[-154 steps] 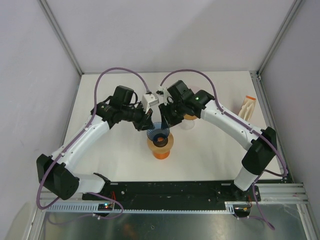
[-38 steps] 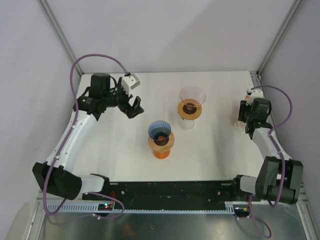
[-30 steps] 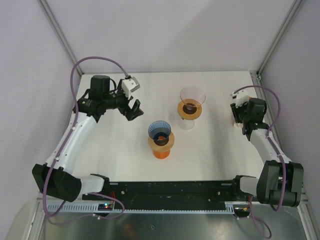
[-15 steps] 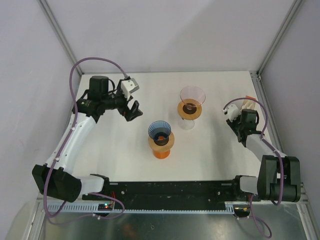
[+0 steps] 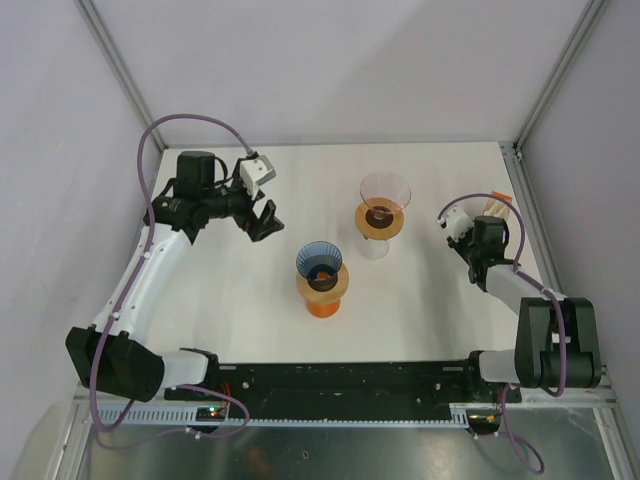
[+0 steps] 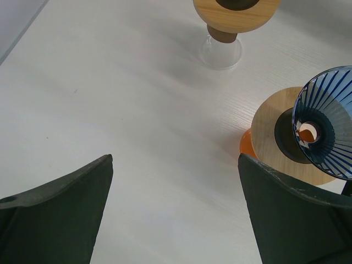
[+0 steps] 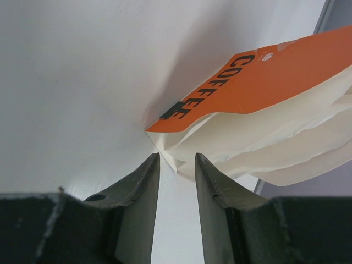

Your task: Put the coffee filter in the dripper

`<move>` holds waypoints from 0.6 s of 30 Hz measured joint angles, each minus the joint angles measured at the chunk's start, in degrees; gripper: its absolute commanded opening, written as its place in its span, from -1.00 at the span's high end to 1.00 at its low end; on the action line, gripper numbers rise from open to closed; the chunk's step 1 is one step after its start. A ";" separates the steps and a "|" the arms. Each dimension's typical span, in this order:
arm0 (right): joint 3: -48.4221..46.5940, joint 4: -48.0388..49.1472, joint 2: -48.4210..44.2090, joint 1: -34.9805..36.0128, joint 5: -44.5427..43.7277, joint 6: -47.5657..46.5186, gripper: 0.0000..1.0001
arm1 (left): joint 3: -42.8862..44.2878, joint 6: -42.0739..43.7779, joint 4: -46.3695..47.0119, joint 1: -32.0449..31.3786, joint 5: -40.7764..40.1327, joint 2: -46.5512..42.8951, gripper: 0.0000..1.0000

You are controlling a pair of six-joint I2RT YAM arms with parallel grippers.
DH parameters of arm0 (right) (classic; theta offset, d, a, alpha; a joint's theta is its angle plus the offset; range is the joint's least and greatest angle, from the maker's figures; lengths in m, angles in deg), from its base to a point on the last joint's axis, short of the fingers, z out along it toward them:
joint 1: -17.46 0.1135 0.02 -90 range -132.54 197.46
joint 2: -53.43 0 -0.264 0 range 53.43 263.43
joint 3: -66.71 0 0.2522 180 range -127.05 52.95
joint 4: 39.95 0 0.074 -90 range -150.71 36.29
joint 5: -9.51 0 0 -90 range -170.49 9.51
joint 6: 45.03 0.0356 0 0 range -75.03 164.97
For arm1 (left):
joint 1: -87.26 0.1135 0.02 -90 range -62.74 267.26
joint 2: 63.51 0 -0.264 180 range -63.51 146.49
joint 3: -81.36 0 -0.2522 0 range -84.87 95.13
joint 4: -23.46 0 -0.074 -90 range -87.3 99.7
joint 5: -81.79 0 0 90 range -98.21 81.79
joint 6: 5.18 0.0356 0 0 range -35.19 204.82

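right gripper (image 7: 176, 159) ajar at coffee filters (image 7: 258, 137)

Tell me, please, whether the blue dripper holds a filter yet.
Empty: the blue dripper shows bare ribs down to its hole, no paper inside.

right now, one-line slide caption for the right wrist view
Right gripper, jaws narrowly apart, pointed at the corner of the orange-labelled coffee filter pack

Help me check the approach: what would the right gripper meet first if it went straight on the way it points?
Most likely the near corner of the coffee filter pack, lying just ahead of the right gripper, its jaws narrowly parted; how far off it is, the view cannot settle.
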State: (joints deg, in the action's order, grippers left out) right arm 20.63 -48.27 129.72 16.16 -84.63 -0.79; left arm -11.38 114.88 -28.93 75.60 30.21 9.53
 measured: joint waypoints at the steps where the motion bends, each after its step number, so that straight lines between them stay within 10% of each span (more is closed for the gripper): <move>1: 0.00 0.28 0.26 0.09 -0.31 -0.13 0.27 | 0.00 0.00 0.00 0.04 0.22 0.09 -0.99; 18: 0.00 3.19 3.04 0.37 -2.10 -1.79 0.34 | 0.00 0.42 0.00 0.59 1.49 0.15 -0.99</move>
State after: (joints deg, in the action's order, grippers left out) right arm 20.63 -45.08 132.76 16.53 -86.73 -2.58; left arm -11.38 115.29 -28.93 76.19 31.69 9.68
